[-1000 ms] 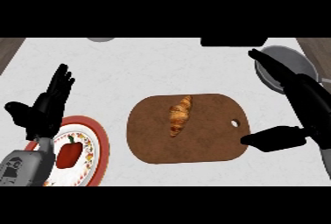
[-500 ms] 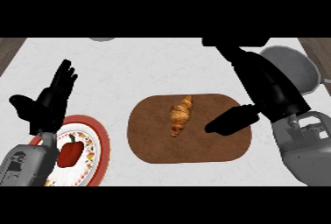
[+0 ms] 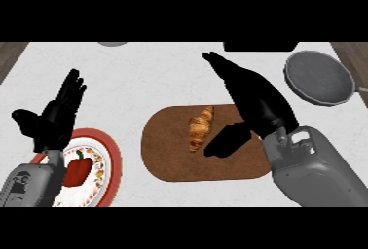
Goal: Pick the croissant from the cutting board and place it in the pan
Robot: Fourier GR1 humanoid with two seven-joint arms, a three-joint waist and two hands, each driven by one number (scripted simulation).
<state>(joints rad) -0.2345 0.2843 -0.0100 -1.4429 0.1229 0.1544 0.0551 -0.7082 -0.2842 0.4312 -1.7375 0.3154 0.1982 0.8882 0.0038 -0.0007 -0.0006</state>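
- A golden croissant (image 3: pixel 200 127) lies crosswise on a brown cutting board (image 3: pixel 173 160) near the middle of the pale tabletop (image 3: pixel 158 73), untouched by either hand.
- The right hand (image 3: pixel 255 104) hangs above the board's right half, at about 3 o'clock from the croissant; its fingers are straight and close together, pointing toward 11 o'clock, and its thumb juts toward the pastry's lower end, holding nothing.
- A grey pan (image 3: pixel 320 78) sits at 2 o'clock from the board, close to the tabletop's far right edge and well apart from the croissant.
- The left hand (image 3: pixel 54 119) rests open with fingers up at 9 o'clock from the board, empty.
- Just below that hand, at 8 o'clock from the board, a red-rimmed plate (image 3: pixel 106 151) carries a red pepper (image 3: pixel 79 168); the grey left forearm covers part of the plate's left side.
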